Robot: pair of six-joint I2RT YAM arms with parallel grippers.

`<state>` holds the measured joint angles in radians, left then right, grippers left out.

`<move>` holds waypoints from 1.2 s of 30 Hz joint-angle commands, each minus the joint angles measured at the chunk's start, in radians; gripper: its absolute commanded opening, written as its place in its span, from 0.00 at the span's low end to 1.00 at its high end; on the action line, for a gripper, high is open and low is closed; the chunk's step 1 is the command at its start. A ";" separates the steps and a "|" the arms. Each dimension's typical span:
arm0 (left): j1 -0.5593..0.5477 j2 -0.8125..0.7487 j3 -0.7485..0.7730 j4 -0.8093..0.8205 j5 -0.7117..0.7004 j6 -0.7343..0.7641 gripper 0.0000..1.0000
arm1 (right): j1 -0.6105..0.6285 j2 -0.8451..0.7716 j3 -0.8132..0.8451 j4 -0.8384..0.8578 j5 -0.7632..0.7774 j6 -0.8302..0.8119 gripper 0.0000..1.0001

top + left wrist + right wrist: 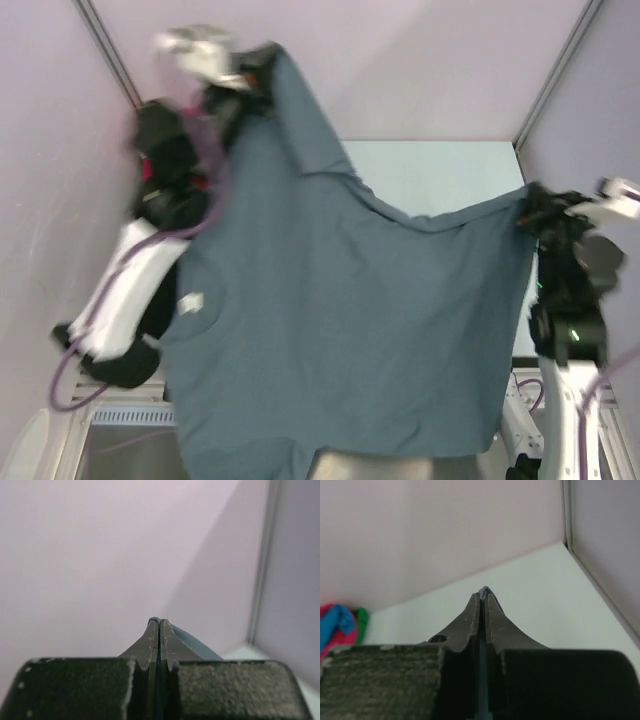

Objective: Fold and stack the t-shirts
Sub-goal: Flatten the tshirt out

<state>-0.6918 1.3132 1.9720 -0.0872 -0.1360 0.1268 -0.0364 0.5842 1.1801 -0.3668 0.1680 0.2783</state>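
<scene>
1. Between left gripper point(159, 625) and right gripper point(484, 597) hangs a plain slate-grey cloth t-shirt point(350, 320) — spread wide.
2. Left jaws pinched tight on its cloth.
3. Right jaws likewise clamp its edge.

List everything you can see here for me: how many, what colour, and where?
grey t-shirt: one, slate-grey, held spread in the air over the table
white label: one, on the shirt's left side
pink and blue cloth: one bundle, by the wall, left edge of the right wrist view
green thing: one, beside that bundle, mostly hidden
table: one, pale, beneath the shirt
left arm: one, white and black
right arm: one, mostly black
left tool: shut on the shirt
right tool: shut on the shirt
</scene>
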 commanded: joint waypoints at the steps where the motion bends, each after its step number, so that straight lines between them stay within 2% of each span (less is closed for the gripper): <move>1: 0.096 0.202 -0.146 0.045 -0.008 0.020 0.00 | -0.002 0.099 -0.184 0.209 0.048 0.002 0.00; 3: 0.121 0.271 -0.209 0.162 0.070 0.040 0.00 | -0.003 0.153 -0.299 0.277 0.086 0.012 0.00; 4: 0.130 0.353 -0.273 0.261 0.075 0.059 0.00 | -0.003 0.217 -0.338 0.360 0.096 0.018 0.00; 6: 0.136 0.449 -0.295 0.335 0.096 0.076 0.00 | -0.007 0.297 -0.435 0.487 0.110 0.013 0.00; 11: 0.176 0.798 -0.144 0.451 0.056 0.001 0.00 | -0.060 0.633 -0.476 0.704 0.120 0.032 0.00; 16: 0.201 0.965 0.045 0.445 0.084 -0.061 0.00 | -0.170 0.837 -0.366 0.687 0.076 0.070 0.00; 18: 0.204 1.004 0.073 0.448 0.078 -0.081 0.00 | -0.197 0.896 -0.329 0.687 0.050 0.076 0.00; 22: 0.216 1.021 0.093 0.469 0.087 -0.121 0.00 | -0.252 1.029 -0.226 0.663 -0.008 0.087 0.00; 26: 0.245 0.942 0.048 0.469 0.098 -0.168 0.00 | -0.269 1.045 -0.155 0.624 -0.087 0.081 0.00; 31: 0.268 0.717 -0.086 0.466 0.164 -0.098 0.00 | -0.267 0.909 -0.177 0.565 -0.117 0.131 0.00; 36: 0.270 0.429 -0.130 0.368 0.216 -0.006 0.00 | -0.240 0.653 -0.180 0.433 -0.159 0.145 0.00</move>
<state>-0.4259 2.0056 1.8240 0.2195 0.0319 0.0479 -0.2924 1.4097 0.9794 0.1093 0.0383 0.4019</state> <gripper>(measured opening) 0.010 0.050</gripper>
